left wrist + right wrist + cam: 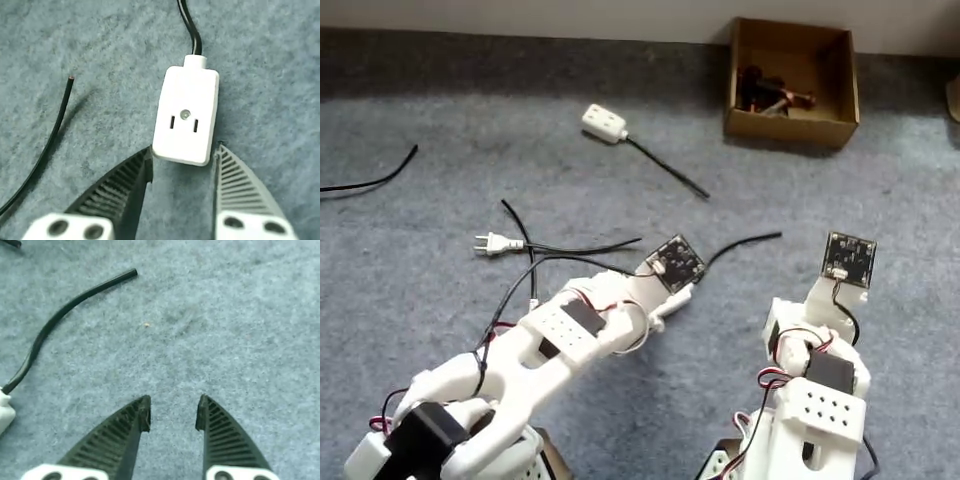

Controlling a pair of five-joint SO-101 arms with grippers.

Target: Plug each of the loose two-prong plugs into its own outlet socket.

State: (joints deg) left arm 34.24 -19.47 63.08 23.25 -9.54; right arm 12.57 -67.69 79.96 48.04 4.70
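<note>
Left arm (570, 335) lies long and low, coming in from 7 o'clock with its wrist ending near the middle of the high view. The left gripper (182, 156) sits right at the near end of an outlet socket (186, 120). Its black ribbed fingers (125, 185) are spread wide, one tip beside each corner of that end. Can't tell if either tip actually touches, but nothing is clamped.

The socket is a smooth white plastic block with rounded corners, lying flat and face up. It has two slots and a small round hole, and a black twin cord comes out of a little collar at its far end. A loose black cable (55, 125) with a bare cut tip lies on the carpet just beside it.

Right arm (820, 390) is at 5 o'clock, more folded up, wrist pointing toward 12. The right gripper (173, 405) hangs over bare worktop (410, 310) with a moderate gap between the fingers, holding nothing.

The worktop is fuzzy grey, carpet-like stuff. The white two-prong plug (490, 243) lies at 9 o'clock with its prongs pointing to 9 and a thin black cord trailing toward 3. It's not in any socket. A second outlet socket (603, 122) sits at 11 o'clock, cream-white, with its cord running off toward 4. A cardboard box (790, 132) with dark bits inside is at 1 o'clock.
</note>
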